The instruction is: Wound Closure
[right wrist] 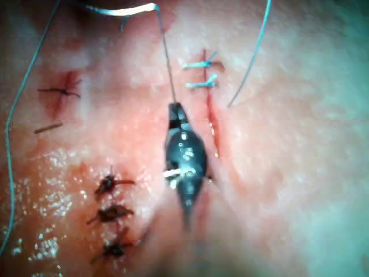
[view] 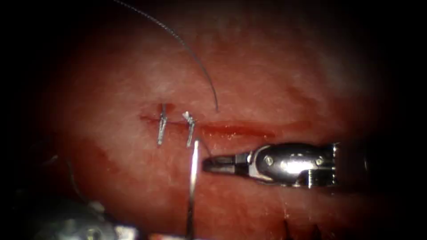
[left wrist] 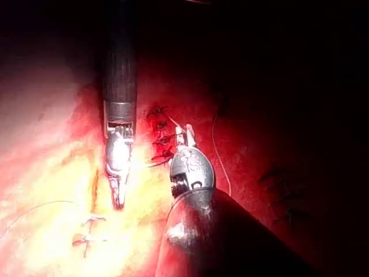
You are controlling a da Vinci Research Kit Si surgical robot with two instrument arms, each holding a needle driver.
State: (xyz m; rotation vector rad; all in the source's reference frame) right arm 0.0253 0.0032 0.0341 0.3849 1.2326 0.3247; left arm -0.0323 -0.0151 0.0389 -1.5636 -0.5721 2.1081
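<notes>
Dark all round; lit tissue point(view: 267, 75) in the middle, cut point(view: 262, 132) running across it. Two stitches point(view: 162, 126) close its left end. The right-hand stretch gapes, not yet closed.

Right gripper point(view: 212, 164) sits just below the cut, clenched on a fine strand of thread point(view: 195, 58) at its very tip. The long free run of thread arcs in from the tissue's top edge and ends just above the cut.

A bright sliver, which I take for the needle point(view: 192, 186), rises from the bottom edge to just below the second stitch. It looks clear of the tissue.

Left gripper point(left wrist: 184, 137): cannot tell whether it grasps anything.

Risks:
- A hard tug on thread pinched that finely could fray or snap it, or drag on the second stitch.
- The needle's end could snag that stitch.
- The slack arc could tangle.

Containers: only the cut itself, with red fluid point(view: 222, 130) pooled in its open stretch.
</notes>
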